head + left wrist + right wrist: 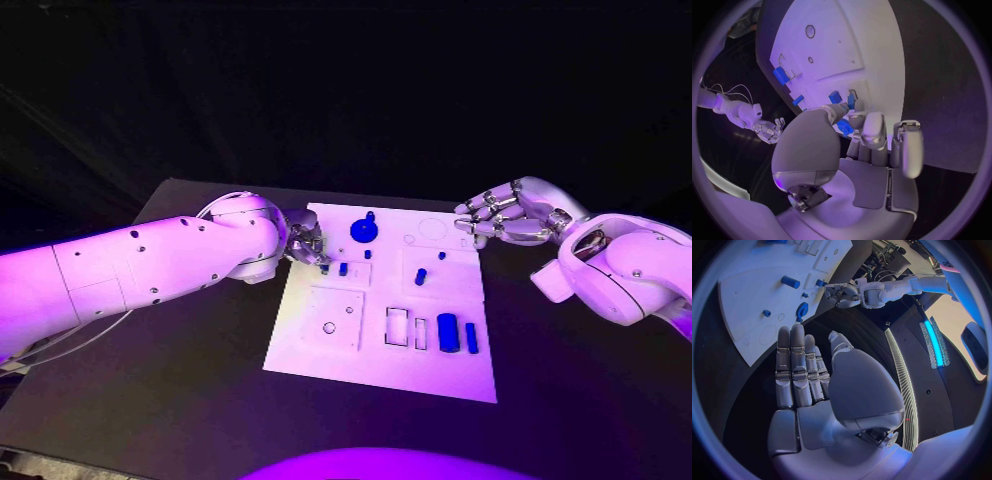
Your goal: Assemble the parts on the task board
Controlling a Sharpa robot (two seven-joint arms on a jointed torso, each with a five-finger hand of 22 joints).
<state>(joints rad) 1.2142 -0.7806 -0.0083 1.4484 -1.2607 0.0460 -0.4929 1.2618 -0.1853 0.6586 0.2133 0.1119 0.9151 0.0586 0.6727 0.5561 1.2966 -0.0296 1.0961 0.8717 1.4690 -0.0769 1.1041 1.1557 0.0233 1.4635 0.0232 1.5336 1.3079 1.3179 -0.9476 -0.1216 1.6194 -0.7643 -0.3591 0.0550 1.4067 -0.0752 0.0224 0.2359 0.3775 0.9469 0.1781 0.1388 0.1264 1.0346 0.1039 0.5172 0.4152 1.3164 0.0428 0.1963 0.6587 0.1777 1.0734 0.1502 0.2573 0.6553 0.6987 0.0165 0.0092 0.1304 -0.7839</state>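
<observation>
A small blue part (846, 128) is pinched by the left robot hand (304, 243) at the task board (378, 378), around ten o'clock. The right robot hand (508, 216) is held flat and holds nothing. Next, the part probably needs pushing into its slot.

- No text, label, brand, number or sign can be read on the task board (378, 330).
- Nothing legible is seen on the blue parts (447, 332).
- No marking can be made out on either arm or hand.
</observation>
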